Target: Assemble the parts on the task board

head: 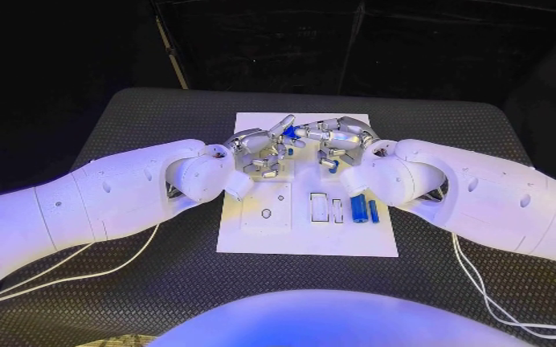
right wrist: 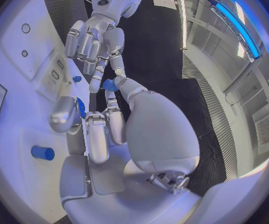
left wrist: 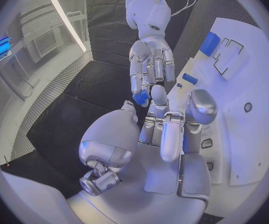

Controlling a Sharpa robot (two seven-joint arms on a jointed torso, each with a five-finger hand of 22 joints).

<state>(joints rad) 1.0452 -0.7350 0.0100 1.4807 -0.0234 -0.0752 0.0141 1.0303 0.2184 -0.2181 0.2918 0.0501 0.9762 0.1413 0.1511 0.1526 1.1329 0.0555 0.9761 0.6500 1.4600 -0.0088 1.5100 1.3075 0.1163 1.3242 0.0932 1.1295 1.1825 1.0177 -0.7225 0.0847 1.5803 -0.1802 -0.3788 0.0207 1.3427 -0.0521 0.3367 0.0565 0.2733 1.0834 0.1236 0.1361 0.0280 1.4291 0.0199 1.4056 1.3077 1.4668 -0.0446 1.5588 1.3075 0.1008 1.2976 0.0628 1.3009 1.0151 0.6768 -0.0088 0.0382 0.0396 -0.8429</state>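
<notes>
Nearest the head camera, a blue cylindrical part (head: 359, 209) lies on the white rectangular task board (head: 261, 238) toward 4 o'clock of the board's middle, just beside two rectangular cut-outs (head: 319, 206). The board rests on the black tabletop (head: 151, 275). No writing or label can be read on it. Toward 12 o'clock, over the board's far half, the two silver hands meet. The right robot hand (head: 336, 142) pinches a small blue part (left wrist: 141, 97) at its fingertips, touching the left robot hand's (head: 261, 154) raised finger; whether the left also grips it cannot be told.
</notes>
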